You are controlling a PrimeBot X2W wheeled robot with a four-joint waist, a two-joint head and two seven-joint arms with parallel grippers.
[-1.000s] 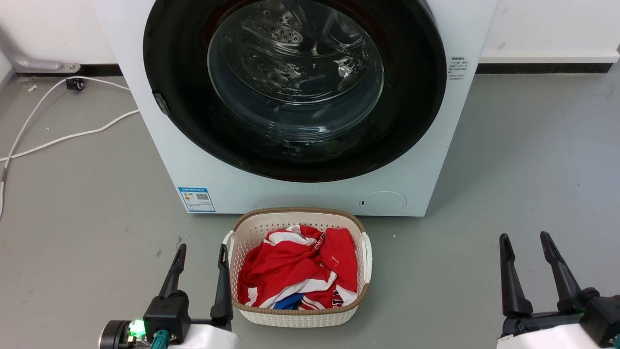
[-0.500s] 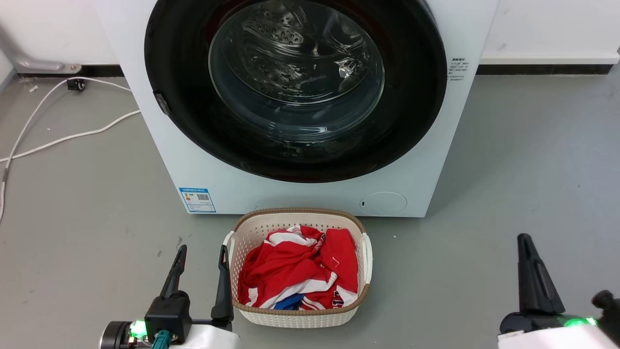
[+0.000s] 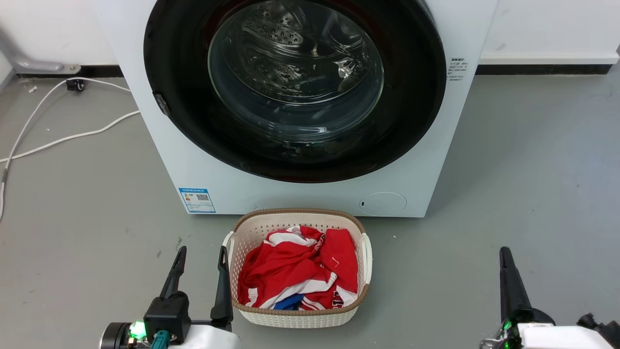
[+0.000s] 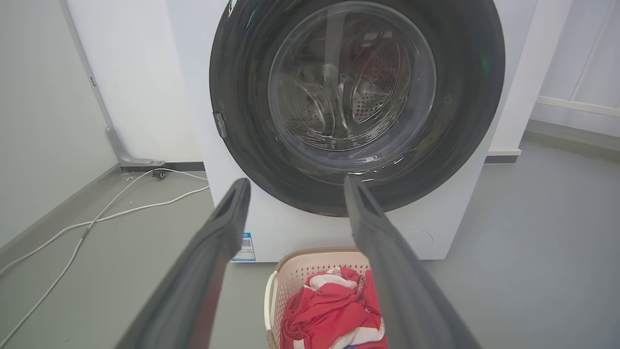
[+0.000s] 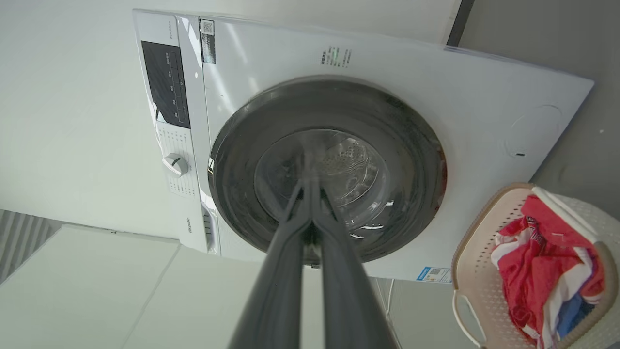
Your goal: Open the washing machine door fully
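On the washing machine (image 3: pixel 310 196) sits a blue label (image 3: pixel 197 199) (QR-coded, print unreadable).

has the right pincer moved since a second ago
Yes. The right pincer has shut, its spread fingers now together, and dropped down the head view, its tip lower against the laundry basket.

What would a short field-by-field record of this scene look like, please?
door: shut, untouched
machine: white front-loader, facing the robot
basket: on the floor before the machine, holding red, white and blue clothes
left gripper: open, empty, beside the basket
right gripper: shut, empty, aimed at the door
cable: white, on the floor at the head view's left
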